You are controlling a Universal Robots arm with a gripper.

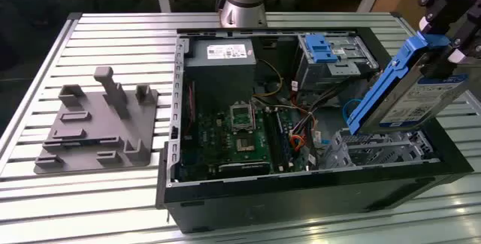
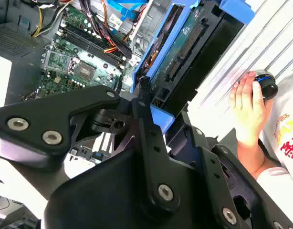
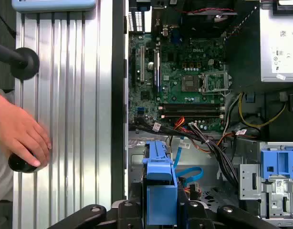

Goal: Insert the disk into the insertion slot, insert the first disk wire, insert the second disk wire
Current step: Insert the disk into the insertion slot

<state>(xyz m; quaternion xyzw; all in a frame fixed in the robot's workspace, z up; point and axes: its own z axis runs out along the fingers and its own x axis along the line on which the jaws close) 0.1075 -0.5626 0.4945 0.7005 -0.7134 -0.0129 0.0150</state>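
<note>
My gripper is shut on the disk, a silver drive with a white label in a bright blue carrier. It hangs tilted, lower end down, just above the insertion slot, the perforated silver cage at the open computer case's near right corner. In both wrist views the disk runs out from between my black fingers. The second disk wire, a flat blue cable, loops on the case floor beside the cage. Dark and orange wires lie nearby; which is the first disk wire I cannot tell.
A taller metal bay with a blue latch stands behind the cage. The motherboard and power supply fill the case's left. A grey fixture sits on the slatted table. A person's hand rests on a dark knob beside the case.
</note>
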